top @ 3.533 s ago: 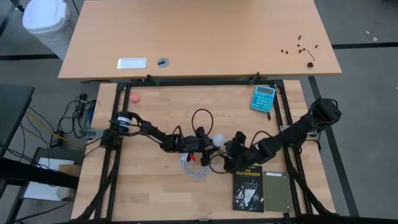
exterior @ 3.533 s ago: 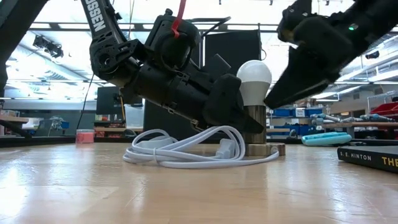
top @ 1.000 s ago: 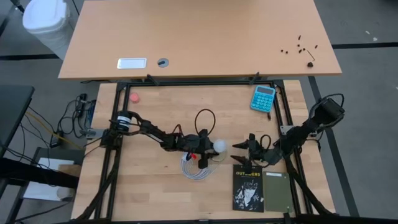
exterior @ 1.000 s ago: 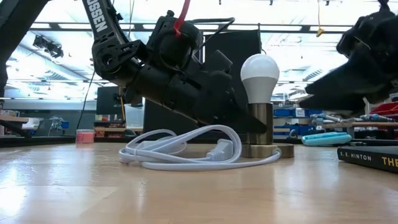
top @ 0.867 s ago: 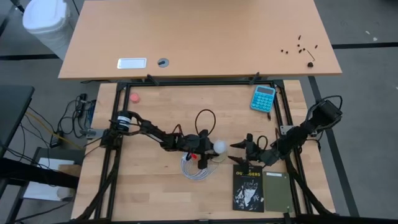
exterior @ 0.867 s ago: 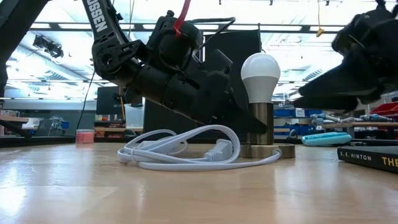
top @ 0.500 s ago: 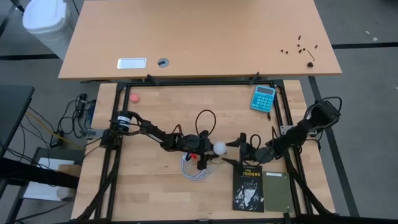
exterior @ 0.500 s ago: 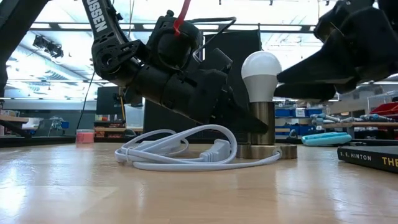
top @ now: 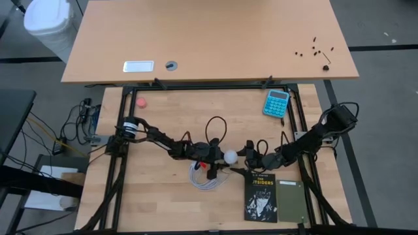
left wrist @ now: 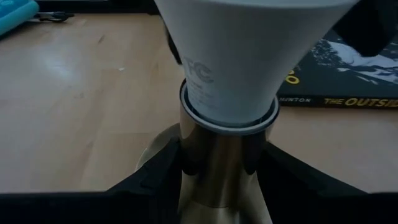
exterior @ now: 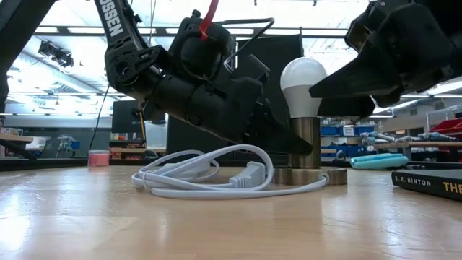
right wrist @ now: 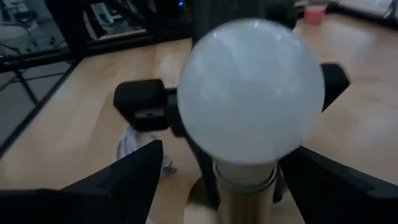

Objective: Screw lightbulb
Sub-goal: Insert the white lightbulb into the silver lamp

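The right gripper (right wrist: 217, 180) stands with its two dark fingers (right wrist: 124, 174) spread wide to either side of the lightbulb (right wrist: 250, 93), not touching it and holding nothing. The bulb is a frosted white globe, smooth and pear-shaped, its neck narrowing down to a white collar that sits in a brushed silvery socket (left wrist: 217, 168); grey lettering shows on the neck in the left wrist view. It stands upright, a little toward five o'clock of the table's middle in the high view (top: 230, 156).

The left gripper (left wrist: 217, 186) is closed on the socket's metal stem just under the bulb's collar, one dark finger (left wrist: 155, 180) on each side, with the arm reaching in from nine o'clock. In the low view the socket's round foot (exterior: 309, 175) rests flat on the wooden table (exterior: 216, 224).

A coiled white cable (exterior: 209, 177) lies at the socket's nine o'clock side in the low view, touching the foot. A book (top: 261, 196) lies at five o'clock of the bulb, a blue calculator (top: 276, 103) toward one o'clock, well apart.
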Controlling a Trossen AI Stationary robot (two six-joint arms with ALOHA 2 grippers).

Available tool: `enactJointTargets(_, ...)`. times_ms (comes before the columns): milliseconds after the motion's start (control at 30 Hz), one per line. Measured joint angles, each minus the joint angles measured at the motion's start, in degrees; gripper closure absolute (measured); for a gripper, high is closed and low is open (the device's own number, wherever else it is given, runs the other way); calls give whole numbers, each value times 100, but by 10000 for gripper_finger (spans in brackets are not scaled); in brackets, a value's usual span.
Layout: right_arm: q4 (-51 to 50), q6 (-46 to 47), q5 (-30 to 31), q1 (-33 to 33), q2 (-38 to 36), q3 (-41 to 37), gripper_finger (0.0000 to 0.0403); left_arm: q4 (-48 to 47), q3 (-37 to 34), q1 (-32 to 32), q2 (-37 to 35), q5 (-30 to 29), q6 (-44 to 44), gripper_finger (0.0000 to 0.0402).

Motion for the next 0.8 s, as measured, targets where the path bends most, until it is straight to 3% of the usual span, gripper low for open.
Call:
enactJointTargets(233,-59,444,-21,468,0,-7,89,-4,0,-7,0,85,-141,218)
enactJointTargets(400,150,711,-403,914,-2,11,97,-4,2,39,2,-140,-225,218)
enactJointTargets(633,-520,703,1141,906,-2,7,117,-2,2,31,2,-151,-183,218)
enactJointTargets(800,-433,417,1317,582,-2,2,119,-2,2,30,2,-126,-169,218)
